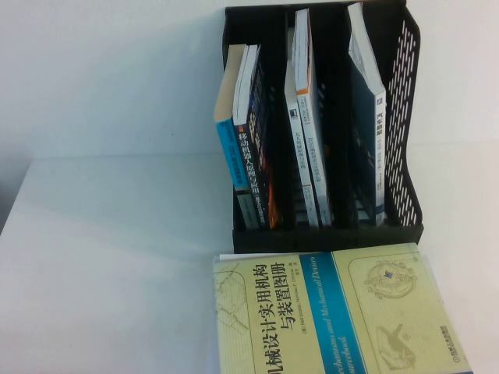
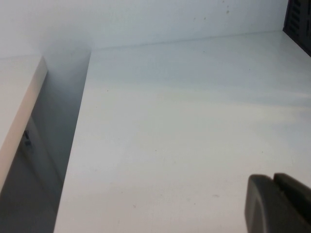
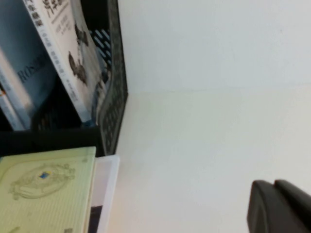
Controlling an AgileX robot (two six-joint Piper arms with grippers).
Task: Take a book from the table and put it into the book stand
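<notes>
A large pale-yellow book with a blue band [image 1: 327, 312] lies flat on the white table just in front of the black book stand [image 1: 405, 132]. The stand has three slots with several upright books in them. The book's corner also shows in the right wrist view [image 3: 46, 194], next to the stand's side wall [image 3: 114, 111]. My left gripper [image 2: 273, 178] is shut and empty over bare table, far left of the stand. My right gripper [image 3: 273, 184] is shut and empty over bare table to the right of the book. Neither gripper shows in the high view.
The table's left edge [image 2: 73, 160] drops to a gap beside another white surface [image 2: 19, 107]. A white wall stands behind the table. A white sheet [image 3: 104, 194] sticks out under the book.
</notes>
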